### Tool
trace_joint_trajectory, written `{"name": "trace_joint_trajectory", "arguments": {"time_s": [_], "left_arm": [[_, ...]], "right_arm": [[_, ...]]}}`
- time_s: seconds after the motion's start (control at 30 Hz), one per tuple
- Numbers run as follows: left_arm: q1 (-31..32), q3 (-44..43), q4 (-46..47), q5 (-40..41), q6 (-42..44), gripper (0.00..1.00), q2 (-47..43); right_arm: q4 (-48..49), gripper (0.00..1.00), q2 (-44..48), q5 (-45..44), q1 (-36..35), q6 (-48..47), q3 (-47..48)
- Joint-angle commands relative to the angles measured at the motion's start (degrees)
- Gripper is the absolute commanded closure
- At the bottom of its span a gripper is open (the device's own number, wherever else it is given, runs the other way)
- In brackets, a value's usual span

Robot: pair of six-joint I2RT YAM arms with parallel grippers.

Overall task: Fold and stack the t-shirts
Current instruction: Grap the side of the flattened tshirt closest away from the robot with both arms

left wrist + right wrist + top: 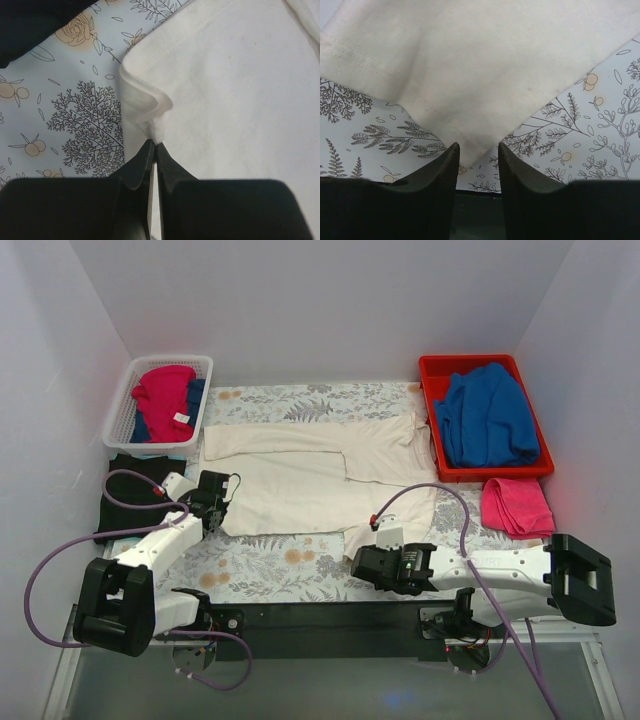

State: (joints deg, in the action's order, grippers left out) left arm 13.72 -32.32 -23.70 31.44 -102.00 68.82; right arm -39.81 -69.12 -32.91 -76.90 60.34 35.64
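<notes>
A large cream-white t-shirt with short sleeves lies spread on the floral tablecloth. My left gripper is at its left edge. In the left wrist view that gripper is shut on a small pinched fold of the cream cloth. My right gripper sits at the shirt's near right corner. Its jaws stand open, with the pointed tip of the cream cloth reaching between the fingertips, ungripped. A black t-shirt lies at the table's left edge, beside the left arm.
A white basket with red and blue clothes stands at the back left. A red tray holding blue cloth is at the back right, with a pink cloth just in front of it. The table's black front edge runs between the arm bases.
</notes>
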Motion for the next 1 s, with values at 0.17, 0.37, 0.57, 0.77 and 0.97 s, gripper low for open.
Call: {"name": "trace_joint_trajectory", "arguments": {"time_s": [0.17, 0.37, 0.57, 0.77, 0.97], "left_arm": [[-0.1, 0.6, 0.4, 0.3, 0.2, 1.0, -0.6], [-0.1, 0.8, 0.3, 0.4, 0.3, 1.0, -1.3], [-0.1, 0.9, 0.0, 0.4, 0.4, 1.0, -2.1], [-0.1, 1.0, -0.5, 0.6, 0.7, 1.0, -3.2], [0.0, 1.3, -0.7, 0.5, 0.9, 1.0, -4.2]], "right_arm": [[-1.0, 0.55, 0.8, -2.0, -0.3, 3.3, -2.4], [3.0, 0.55, -0.7, 0.6, -0.3, 3.1, -4.8], [5.6, 0.59, 0.0, 2.8, -0.2, 3.6, -7.5], [5.5, 0.99, 0.0, 3.8, -0.2, 4.5, -8.3], [5.2, 0.99, 0.7, 3.7, -0.2, 4.7, -8.3]]}}
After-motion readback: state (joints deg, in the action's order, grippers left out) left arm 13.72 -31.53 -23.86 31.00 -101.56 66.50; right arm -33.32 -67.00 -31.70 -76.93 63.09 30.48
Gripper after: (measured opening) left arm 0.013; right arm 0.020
